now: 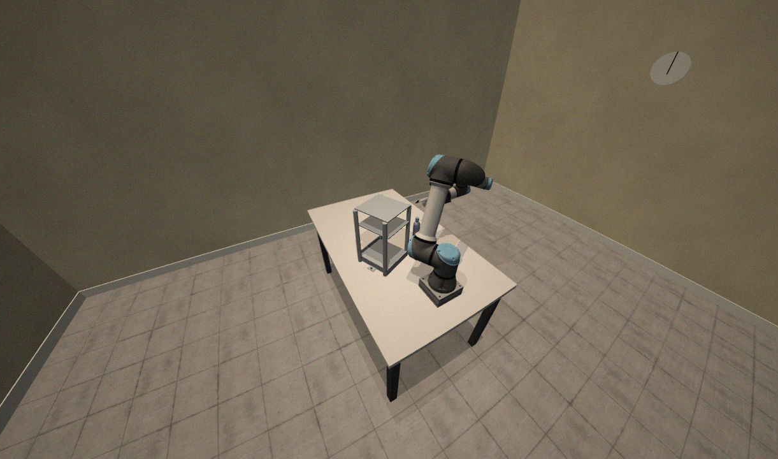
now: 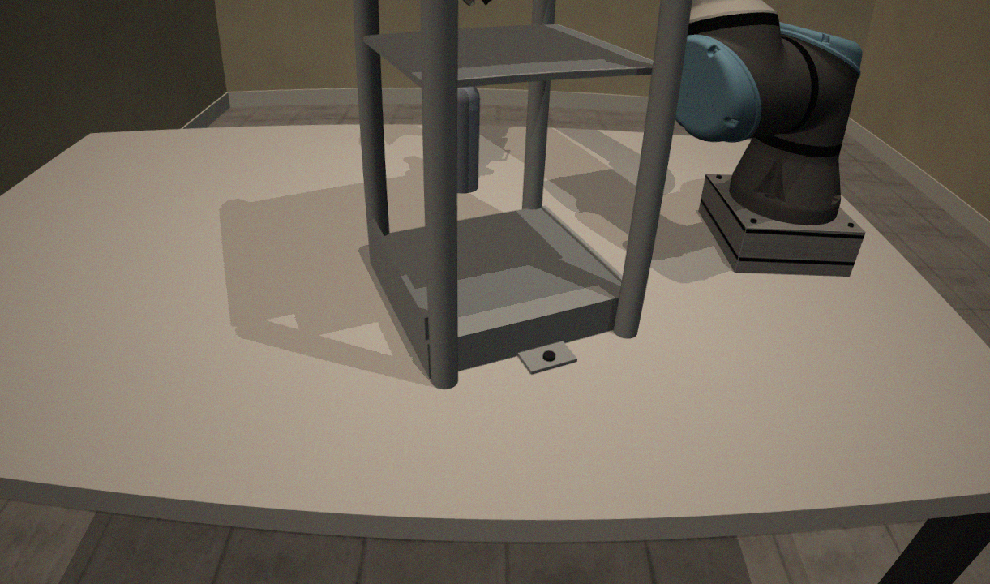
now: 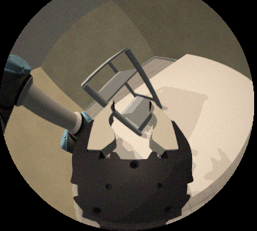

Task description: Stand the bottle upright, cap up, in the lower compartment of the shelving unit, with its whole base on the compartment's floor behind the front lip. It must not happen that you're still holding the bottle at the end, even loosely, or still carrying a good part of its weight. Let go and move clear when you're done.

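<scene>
The grey bottle [image 1: 416, 224] [image 2: 467, 138] stands upright on the table [image 1: 391, 311] [image 2: 193, 406] behind the shelving unit [image 1: 385, 251] [image 2: 439, 217] [image 3: 140, 73], outside it. The unit's lower compartment floor [image 2: 516, 279] is bare behind its front lip [image 2: 534, 330]. My gripper [image 3: 131, 101] hangs in the air above the table, tilted, looking at the unit from its far side. Its fingers stand apart with nothing between them. The bottle does not show in the wrist view.
The arm's base [image 1: 439, 291] [image 2: 781, 236] is bolted to the table right of the unit. The lower arm link [image 1: 432, 213] leans close beside the bottle. A small flat tab with a dark dot [image 2: 548, 356] lies at the unit's front.
</scene>
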Motion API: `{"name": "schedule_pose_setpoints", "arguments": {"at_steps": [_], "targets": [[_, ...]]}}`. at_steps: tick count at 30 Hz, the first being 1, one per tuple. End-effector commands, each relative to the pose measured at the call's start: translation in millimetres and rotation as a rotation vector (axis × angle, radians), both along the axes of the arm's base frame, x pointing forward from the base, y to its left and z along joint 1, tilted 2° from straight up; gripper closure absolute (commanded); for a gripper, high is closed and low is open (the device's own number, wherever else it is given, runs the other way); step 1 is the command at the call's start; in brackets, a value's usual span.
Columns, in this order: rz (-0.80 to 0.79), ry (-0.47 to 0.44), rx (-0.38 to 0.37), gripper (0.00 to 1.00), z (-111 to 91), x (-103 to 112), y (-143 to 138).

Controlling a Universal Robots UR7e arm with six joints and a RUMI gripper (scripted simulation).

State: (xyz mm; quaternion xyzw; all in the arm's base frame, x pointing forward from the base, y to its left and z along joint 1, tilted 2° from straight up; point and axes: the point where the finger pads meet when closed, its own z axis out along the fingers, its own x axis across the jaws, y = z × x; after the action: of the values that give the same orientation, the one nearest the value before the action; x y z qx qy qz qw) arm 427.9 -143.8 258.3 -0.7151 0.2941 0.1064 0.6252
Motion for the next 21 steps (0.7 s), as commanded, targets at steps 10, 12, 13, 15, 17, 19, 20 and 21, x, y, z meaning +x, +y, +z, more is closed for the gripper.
{"name": "schedule_pose_setpoints", "arguments": {"at_steps": [10, 12, 13, 15, 17, 19, 20, 21], "targets": [[0.280, -0.237, 0.095, 0.60, -2.6, -0.3, -0.1], [0.323, -0.275, 0.110, 0.60, -3.1, -0.3, -0.2], [0.343, -0.292, 0.116, 0.60, -3.3, -0.3, -0.2], [0.382, -0.326, 0.129, 0.60, -3.7, -0.3, -0.2], [0.418, -0.357, 0.142, 0.60, -4.2, -0.3, -0.3], [0.451, -0.386, 0.153, 0.60, -4.6, -0.3, -0.3], [0.467, -0.400, 0.158, 0.60, -4.7, -0.3, -0.3], [0.482, -0.413, 0.162, 0.60, -4.9, -0.3, -0.4]]}}
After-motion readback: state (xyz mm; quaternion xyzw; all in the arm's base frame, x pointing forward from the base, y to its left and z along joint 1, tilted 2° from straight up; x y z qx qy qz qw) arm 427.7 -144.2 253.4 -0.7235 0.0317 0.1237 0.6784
